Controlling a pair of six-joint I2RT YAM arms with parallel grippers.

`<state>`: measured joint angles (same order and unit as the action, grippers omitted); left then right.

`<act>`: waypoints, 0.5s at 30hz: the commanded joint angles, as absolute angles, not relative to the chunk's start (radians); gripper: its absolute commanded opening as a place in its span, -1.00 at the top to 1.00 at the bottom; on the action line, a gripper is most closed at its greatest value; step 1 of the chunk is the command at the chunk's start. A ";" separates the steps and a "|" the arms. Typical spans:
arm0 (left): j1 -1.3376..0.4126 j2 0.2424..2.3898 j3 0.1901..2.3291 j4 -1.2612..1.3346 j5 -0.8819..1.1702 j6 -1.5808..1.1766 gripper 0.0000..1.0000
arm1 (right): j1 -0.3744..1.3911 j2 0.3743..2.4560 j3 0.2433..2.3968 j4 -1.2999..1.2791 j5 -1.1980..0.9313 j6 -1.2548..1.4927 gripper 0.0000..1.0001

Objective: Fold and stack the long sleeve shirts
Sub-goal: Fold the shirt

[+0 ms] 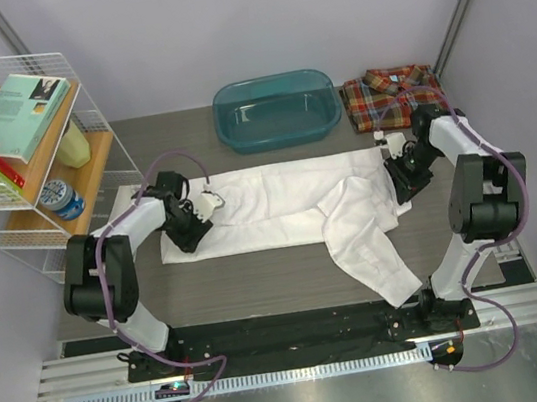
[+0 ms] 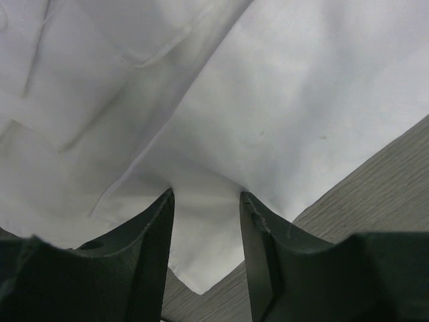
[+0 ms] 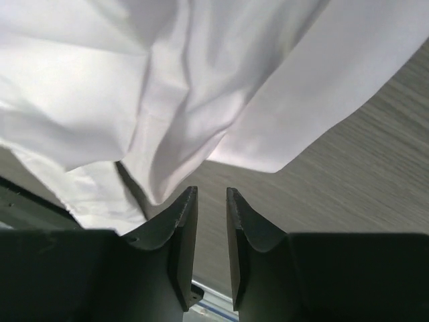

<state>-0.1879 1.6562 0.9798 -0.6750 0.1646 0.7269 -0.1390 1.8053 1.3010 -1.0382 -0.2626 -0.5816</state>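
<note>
The white long sleeve shirt [image 1: 279, 204] lies spread across the middle of the table, folded lengthwise. One sleeve [image 1: 373, 256] trails toward the near edge. The plaid shirt [image 1: 394, 96] lies folded at the back right. My left gripper [image 1: 188, 231] is low over the white shirt's left end. In the left wrist view it [image 2: 206, 194] is open, with a corner of the white shirt [image 2: 201, 255] lying between the fingers. My right gripper [image 1: 400, 184] is at the shirt's right end. In the right wrist view it [image 3: 211, 191] is narrowly open and empty, with the white cloth [image 3: 181, 121] just beyond the tips.
A teal plastic tub [image 1: 275, 109] stands at the back centre, left of the plaid shirt. A white wire shelf rack [image 1: 8, 215] with books, a bottle and a can stands at the left. Grey table [image 1: 261, 283] shows in front of the shirt.
</note>
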 commanded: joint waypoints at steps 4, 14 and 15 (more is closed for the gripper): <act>-0.189 1.491 1.060 -0.762 0.397 0.701 -0.14 | -0.124 1.657 1.315 -1.319 -0.532 -0.776 0.14; -0.256 1.292 1.040 -0.738 0.499 0.689 -0.41 | 0.000 1.488 0.949 -1.298 -0.281 -1.026 -0.21; -0.256 1.286 1.035 -0.735 0.499 0.689 -0.42 | 0.039 1.470 0.922 -1.283 -0.269 -1.026 -0.26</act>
<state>-0.2577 1.3235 1.0336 -0.7422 0.4374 0.7063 -0.0345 1.5723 1.0264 -1.2816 -0.3630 -0.9295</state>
